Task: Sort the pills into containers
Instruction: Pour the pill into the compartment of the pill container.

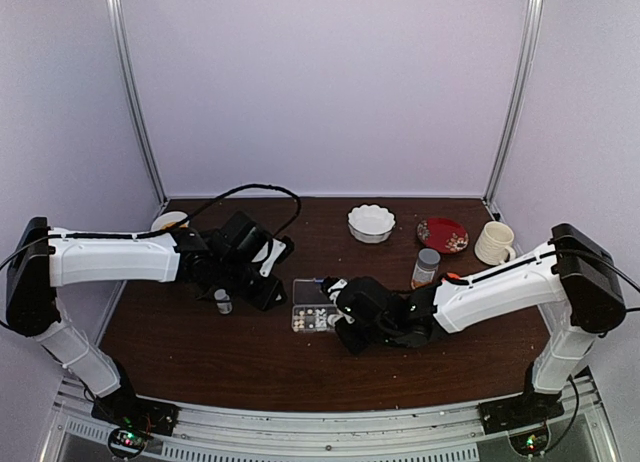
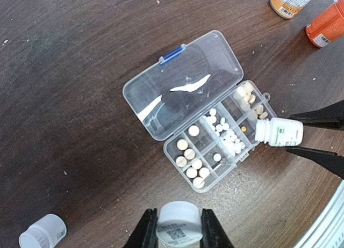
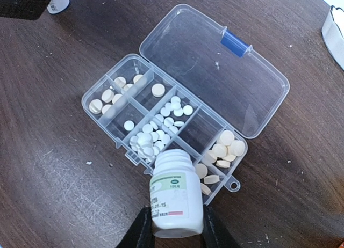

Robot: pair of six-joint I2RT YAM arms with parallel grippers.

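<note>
The clear pill organizer box [image 1: 312, 307] lies open on the brown table, lid folded back. It also shows in the left wrist view [image 2: 215, 146] and the right wrist view [image 3: 161, 114]. Whitish and pale pills [image 3: 153, 138] lie in several compartments. My right gripper [image 3: 176, 213] is shut on a small white labelled bottle [image 3: 174, 197], tipped with its open mouth at the box's near edge. It shows from the top [image 1: 345, 317]. My left gripper [image 2: 180, 211] is shut on another small white bottle [image 2: 179, 226], left of the box and a little apart from it.
A third small white bottle [image 2: 43, 232] stands left of my left gripper. A grey-capped pill bottle [image 1: 426, 267] and an orange bottle [image 2: 328, 25] stand right of the box. A white bowl [image 1: 371, 222], a red plate [image 1: 442, 234] and a mug [image 1: 494, 242] sit at the back.
</note>
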